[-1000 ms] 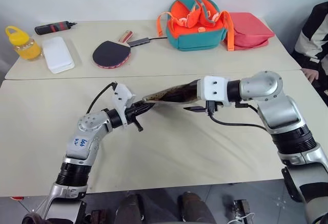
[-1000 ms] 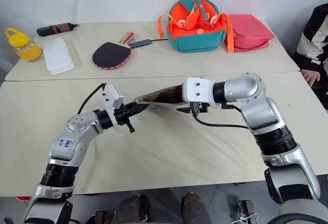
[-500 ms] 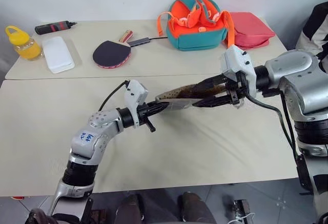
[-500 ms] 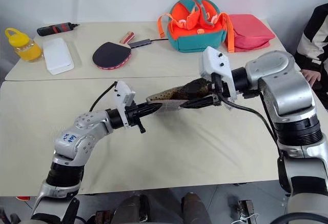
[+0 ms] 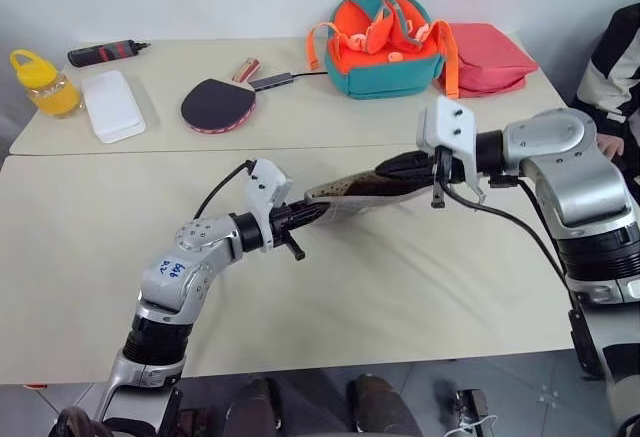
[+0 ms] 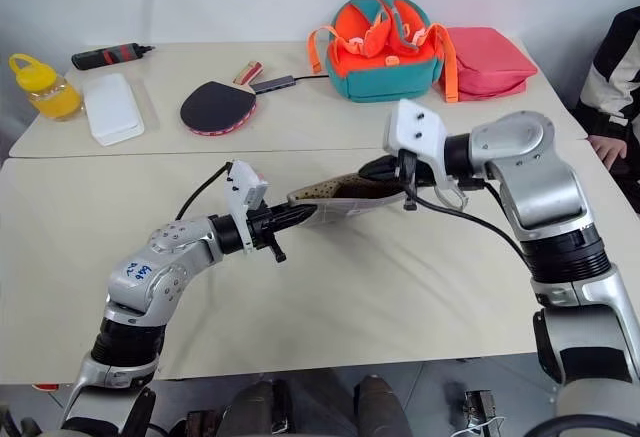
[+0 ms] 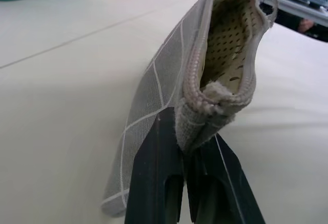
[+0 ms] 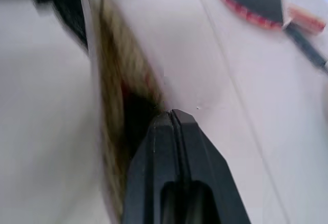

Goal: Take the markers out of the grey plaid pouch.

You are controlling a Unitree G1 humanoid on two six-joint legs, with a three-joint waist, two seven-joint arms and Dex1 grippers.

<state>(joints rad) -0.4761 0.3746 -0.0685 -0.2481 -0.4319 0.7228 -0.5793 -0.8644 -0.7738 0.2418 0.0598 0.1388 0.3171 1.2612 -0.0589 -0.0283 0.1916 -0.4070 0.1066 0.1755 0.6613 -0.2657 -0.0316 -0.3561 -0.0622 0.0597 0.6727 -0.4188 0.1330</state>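
Above the counter's (image 5: 90, 257) middle, we see the grey plaid pouch (image 5: 362, 191) slung in the air between both hands, long axis running hand to hand, mouth unzipped. Its fabric is soft and gridded, with a dotted lining. Left hand (image 5: 312, 215) clamps one end; right hand (image 5: 388, 169), fingers together, sits at the other. Markers are hidden.

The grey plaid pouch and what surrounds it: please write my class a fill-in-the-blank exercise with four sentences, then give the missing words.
1. The left hand is shut on one end of the grey plaid pouch, holding it ____ the table.
2. The pouch's zipper is ____, so its dotted lining shows.
3. The paddle on the far table has a ____ face.
4. The bottle at the far left has a ____ cap.

Missing words: above; open; black; yellow
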